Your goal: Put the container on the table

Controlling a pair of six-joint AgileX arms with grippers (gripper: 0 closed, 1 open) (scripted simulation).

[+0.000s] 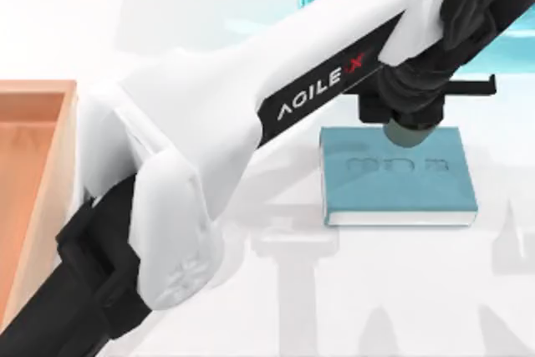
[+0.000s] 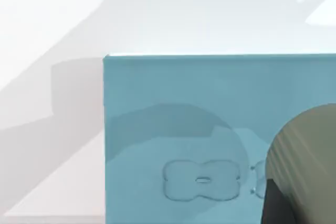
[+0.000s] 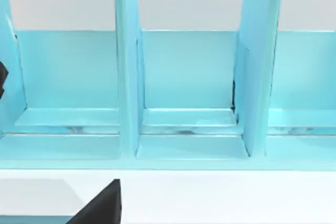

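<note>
From above, the left arm [image 1: 251, 114] stretches as a long white link with a black stripe from the lower left of the frame up toward the upper right, where its dark wrist bends down over the far edge of a teal hardcover book [image 1: 397, 175] lying flat on the white bench [image 1: 334, 290]. Just below that wrist the container [image 1: 411, 133], a small olive-brown cup, shows as a rounded shape at the book's upper edge, right under the left hand [image 1: 410, 119]; whether it rests on the cover or hangs just above it cannot be told, and whether the fingers are spread or pinching the cup cannot be told either. The left wrist view adds what the overhead one hides: the container's [image 2: 304, 156] curved olive side looms in the lower right of the frame, close to the camera, with the book's cover [image 2: 184, 129] behind it, bearing an embossed clover-like mark, and white bench [image 2: 52, 51] around the book's corner. The overhead view alone shows an orange wooden tray [image 1: 33, 173] at the left edge. The right wrist view faces a light-blue shelf unit [image 3: 189, 77] with upright dividers forming open compartments standing on the bench, and a dark part of an arm juts in at the lower left.
</note>
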